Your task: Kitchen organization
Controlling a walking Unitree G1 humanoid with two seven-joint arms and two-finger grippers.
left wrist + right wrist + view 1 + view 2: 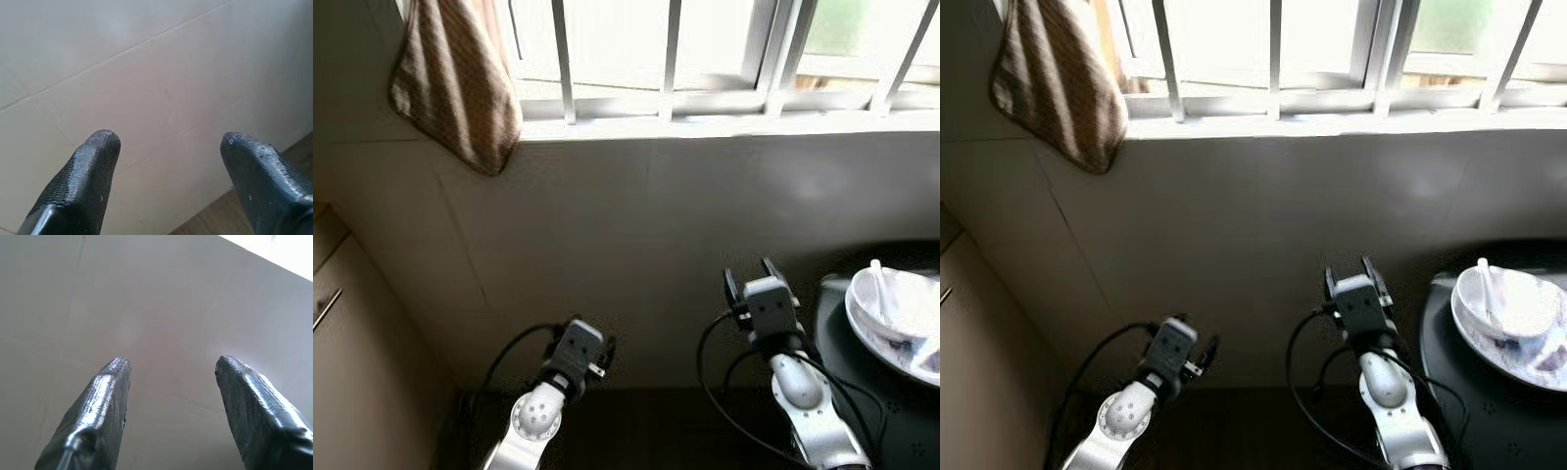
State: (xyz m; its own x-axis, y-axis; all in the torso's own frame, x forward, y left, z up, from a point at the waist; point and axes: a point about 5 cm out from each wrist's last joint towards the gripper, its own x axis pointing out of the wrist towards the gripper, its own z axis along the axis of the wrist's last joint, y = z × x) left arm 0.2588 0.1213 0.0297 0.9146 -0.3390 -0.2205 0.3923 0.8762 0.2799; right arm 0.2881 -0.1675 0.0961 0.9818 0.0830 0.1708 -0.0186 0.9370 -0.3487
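A white bowl with a white spoon standing in it rests on a white plate at the right, on a dark round surface. My right gripper is raised just left of the plate and points at the tiled wall. It is open with nothing between its fingers. My left gripper is lower and further left, facing the same wall near its foot. It is open and holds nothing.
A brown striped cloth hangs at the upper left beside a barred window with a bright sill. A beige cabinet with a metal handle stands along the left. Dark floor lies below the arms.
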